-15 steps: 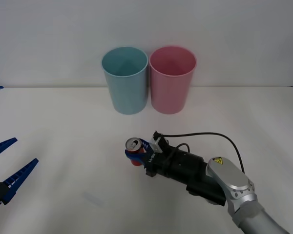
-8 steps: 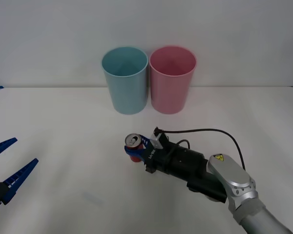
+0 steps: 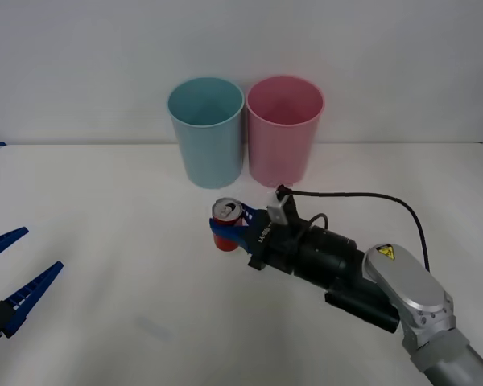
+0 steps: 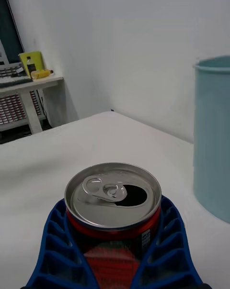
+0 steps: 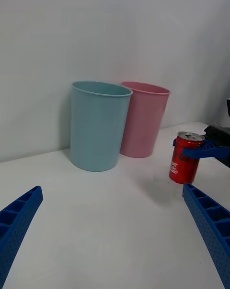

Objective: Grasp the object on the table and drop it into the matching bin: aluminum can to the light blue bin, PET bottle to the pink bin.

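The aluminum can [image 3: 227, 212], small and red with a silver top and an open pull tab, is upright in my right gripper [image 3: 223, 228], whose blue fingers [image 4: 52, 234] are shut on its sides. The left wrist view shows the can [image 5: 185, 164] hanging just above the white table [image 3: 105, 201]. It is in front of the gap between the light blue bin [image 3: 207, 133] and the pink bin [image 3: 283, 133], a short way from both. My left gripper [image 3: 16, 269] is held open well above the table's left edge, far from the can.
The two bins stand side by side at the table's back edge against a white wall. A black cable [image 3: 362, 195] loops over my right arm. A desk with shelves [image 4: 24, 97] stands off in the room beyond the table.
My right gripper has carried the can up and forward toward the bins, with a slight shift to the right. The left arm has not moved.
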`<act>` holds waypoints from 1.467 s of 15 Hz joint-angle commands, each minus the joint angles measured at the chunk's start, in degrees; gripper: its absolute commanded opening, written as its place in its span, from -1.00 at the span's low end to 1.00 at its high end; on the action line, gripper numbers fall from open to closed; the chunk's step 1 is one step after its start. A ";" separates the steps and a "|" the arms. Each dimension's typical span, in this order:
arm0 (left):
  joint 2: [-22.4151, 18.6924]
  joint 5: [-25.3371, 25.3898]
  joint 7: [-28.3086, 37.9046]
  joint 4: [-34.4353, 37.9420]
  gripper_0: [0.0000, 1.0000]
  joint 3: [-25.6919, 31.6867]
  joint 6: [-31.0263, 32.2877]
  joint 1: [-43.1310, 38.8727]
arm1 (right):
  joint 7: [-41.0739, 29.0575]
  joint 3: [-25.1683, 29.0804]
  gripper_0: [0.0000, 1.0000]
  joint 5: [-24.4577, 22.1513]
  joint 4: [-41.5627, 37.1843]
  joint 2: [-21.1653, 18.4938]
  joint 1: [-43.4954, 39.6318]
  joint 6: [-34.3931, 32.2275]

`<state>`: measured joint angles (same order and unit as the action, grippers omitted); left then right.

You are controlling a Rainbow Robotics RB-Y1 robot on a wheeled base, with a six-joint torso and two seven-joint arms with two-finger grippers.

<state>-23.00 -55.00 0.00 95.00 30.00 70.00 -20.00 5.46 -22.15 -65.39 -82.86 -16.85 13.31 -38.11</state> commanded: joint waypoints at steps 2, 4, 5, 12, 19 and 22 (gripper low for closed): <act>0.00 0.00 0.00 0.00 1.00 0.00 0.00 0.00 | -8.62 0.00 -1.00 0.00 -11.45 -5.12 -2.59 3.39; 0.00 0.00 0.00 0.00 1.00 0.00 0.00 0.00 | -13.80 0.35 -1.00 0.08 -16.55 -7.67 -2.85 4.80; 0.00 0.00 0.00 0.00 1.00 0.00 0.00 0.00 | -16.09 0.79 -1.00 0.00 -18.57 -8.46 -2.85 5.32; 0.00 0.00 0.00 0.00 1.00 0.00 0.00 0.00 | -27.25 1.94 -1.00 0.00 -28.76 -12.77 -0.92 15.52; 0.00 0.00 0.00 0.00 1.00 0.00 0.00 0.00 | -27.69 3.61 -1.00 -0.36 -24.46 -14.35 7.96 18.95; 0.00 0.00 0.00 0.00 1.00 0.00 0.00 0.00 | -27.60 3.34 -1.00 -1.59 -15.93 -12.86 15.34 18.77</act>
<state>-23.00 -55.00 0.00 95.00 30.00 70.00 -20.00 -22.16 -18.74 -66.69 -100.59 -30.16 27.23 -19.25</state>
